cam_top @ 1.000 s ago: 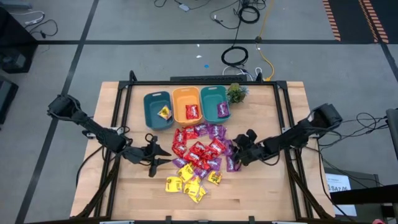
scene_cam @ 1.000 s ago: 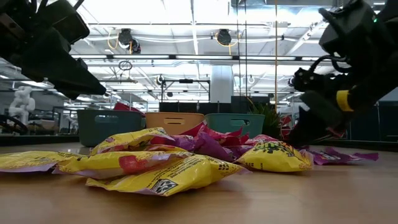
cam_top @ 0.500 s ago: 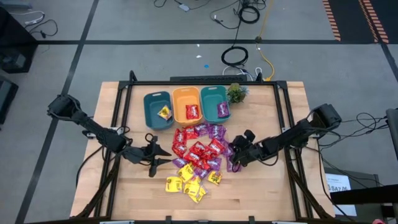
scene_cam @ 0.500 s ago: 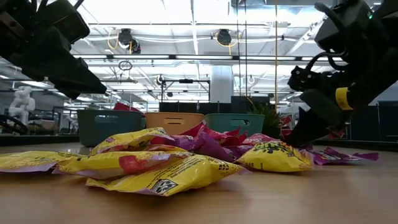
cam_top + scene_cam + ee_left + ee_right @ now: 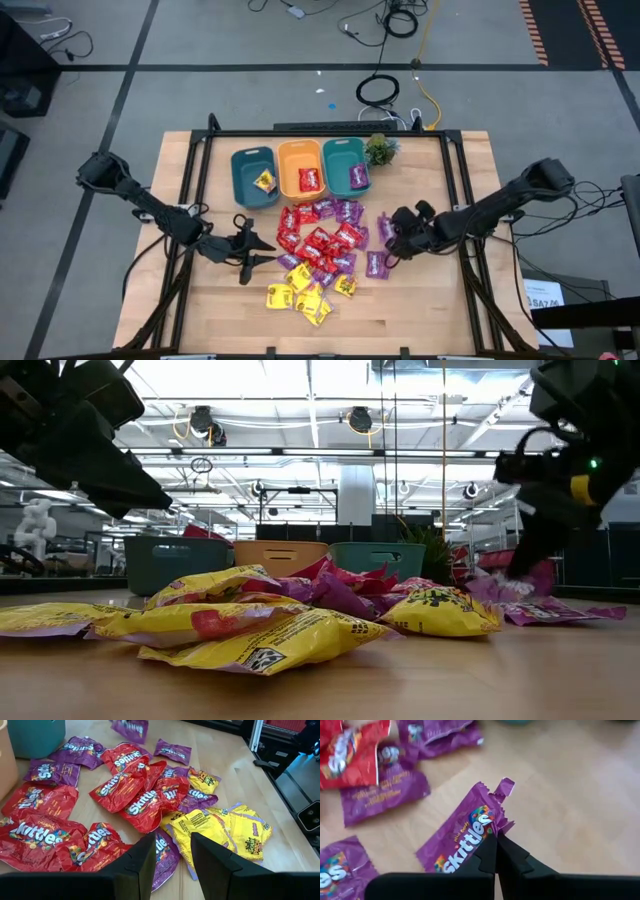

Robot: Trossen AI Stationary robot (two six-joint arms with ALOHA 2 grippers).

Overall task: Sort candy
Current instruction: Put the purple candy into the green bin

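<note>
Lifting a purple packet (image 5: 470, 832) clear of the pile (image 5: 320, 240).
Right jaws clamped on its edge, bound for a bin (image 5: 345, 165); left jaws parted, waiting beside the candy.

Three bins (image 5: 300, 172) are standing side by side at the table's (image 5: 430, 320) far edge, a plant (image 5: 380, 150) just right of them. Candy pile (image 5: 320, 250) is lying before the bins, mid-table, between both arms.
</note>
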